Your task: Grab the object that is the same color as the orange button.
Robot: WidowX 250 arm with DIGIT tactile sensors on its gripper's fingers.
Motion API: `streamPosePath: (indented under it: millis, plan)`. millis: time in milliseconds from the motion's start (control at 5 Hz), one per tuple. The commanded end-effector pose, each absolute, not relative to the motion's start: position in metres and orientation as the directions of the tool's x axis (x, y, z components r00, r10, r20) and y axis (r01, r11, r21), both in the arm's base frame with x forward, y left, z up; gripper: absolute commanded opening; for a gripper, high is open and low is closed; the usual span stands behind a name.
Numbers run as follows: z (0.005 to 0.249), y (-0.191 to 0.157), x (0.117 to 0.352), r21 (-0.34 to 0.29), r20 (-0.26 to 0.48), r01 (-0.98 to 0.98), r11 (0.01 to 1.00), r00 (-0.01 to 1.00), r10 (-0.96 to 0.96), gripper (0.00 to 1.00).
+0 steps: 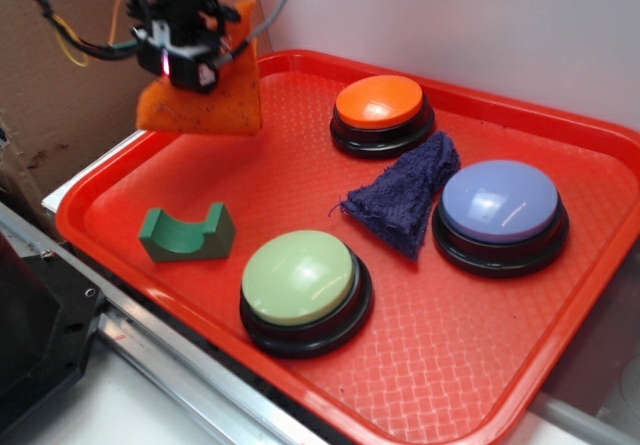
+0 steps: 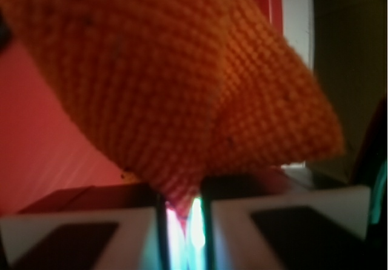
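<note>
Item: orange knitted cloth (image 1: 205,105), dark-specked, roughly triangular, held clear of the surface at the upper left of the exterior frame, above the far left corner of the red tray (image 1: 480,365). Its broad lower edge is seen running nearly level from left to right, and this is its long axis; a narrow corner points upward beside the gripper (image 1: 190,65). In the wrist view the cloth (image 2: 182,82) fills most of the frame, its tapered end pinched between the two pale fingers (image 2: 79,233), which are drawn almost together on the fabric. Also catalogued on the tray: orange button (image 1: 380,105) with black base at the upper centre; dark purple cloth (image 1: 405,195) just below it, its point directed toward that button; lavender-blue button (image 1: 500,205) at the right, touching the purple cloth; pale green button (image 1: 300,280) at the lower centre; green block (image 1: 187,233) with a curved notch at the left. The tray surface is textured in a fine grid. A white wall (image 1: 500,15) is seen behind, brown cardboard (image 1: 60,95) at the upper left, and a metal rail (image 1: 150,355) along the lower left.
</note>
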State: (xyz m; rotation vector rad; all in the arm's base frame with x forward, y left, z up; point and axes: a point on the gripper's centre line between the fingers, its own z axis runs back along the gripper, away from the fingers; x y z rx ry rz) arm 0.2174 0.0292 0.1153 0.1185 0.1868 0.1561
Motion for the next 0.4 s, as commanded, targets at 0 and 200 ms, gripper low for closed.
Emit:
streamPosePath:
  millis: [0,200]
  plan:
    - [0.218,-0.019,0.151,0.062,-0.030,-0.070,0.996,0.997,0.072,0.00]
    - [0.266,-0.014,0.122,0.118,0.031,-0.147,0.982,0.989,0.144,0.00]
